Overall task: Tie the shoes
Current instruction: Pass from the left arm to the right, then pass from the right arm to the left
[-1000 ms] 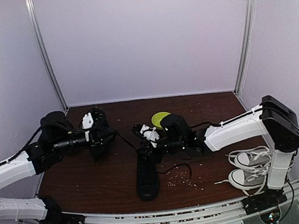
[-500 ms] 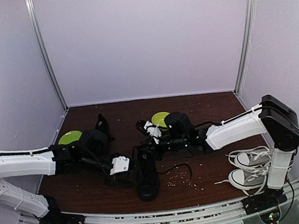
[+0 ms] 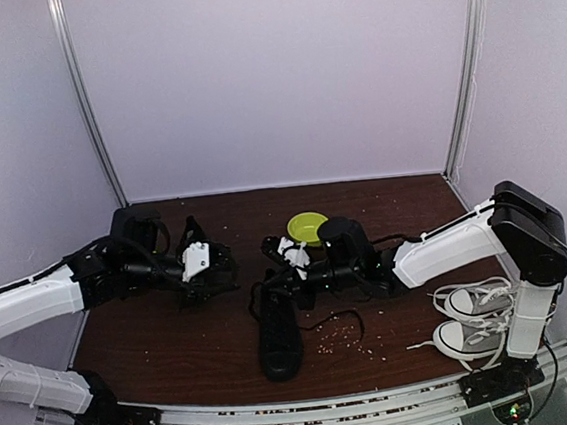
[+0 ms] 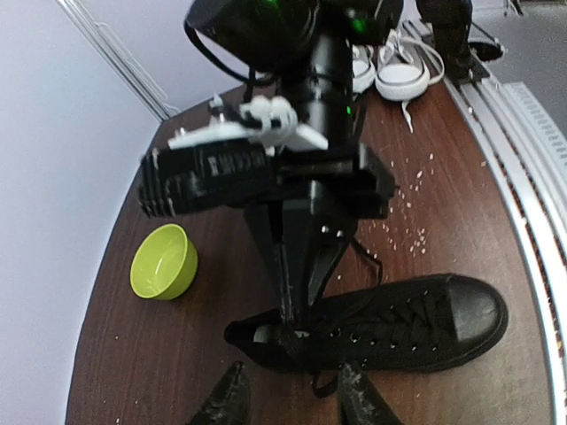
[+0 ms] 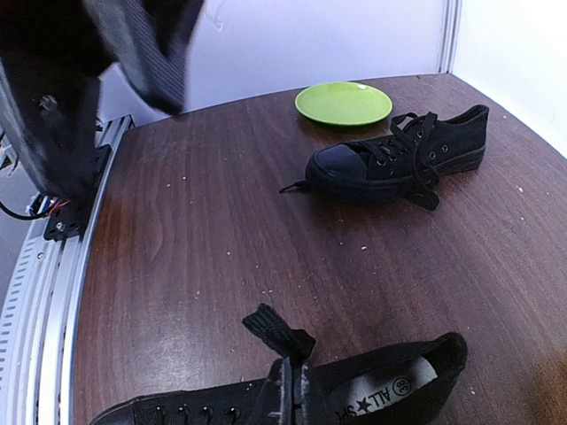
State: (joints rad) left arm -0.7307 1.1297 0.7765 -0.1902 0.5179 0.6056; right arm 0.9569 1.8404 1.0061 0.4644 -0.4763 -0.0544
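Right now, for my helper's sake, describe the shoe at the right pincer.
On the brown table, look mid-front, before the green bowl. This all-black sneaker points toe-first at the near edge; its twin sits left, the white-laced pair right.

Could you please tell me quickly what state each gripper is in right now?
Left gripper: jaws open, holding nothing.
Right gripper: jaws closed on a black shoe lace.

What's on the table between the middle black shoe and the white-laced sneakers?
Top view shows a trailing black lace and scattered pale crumbs between that shoe and the sneakers.
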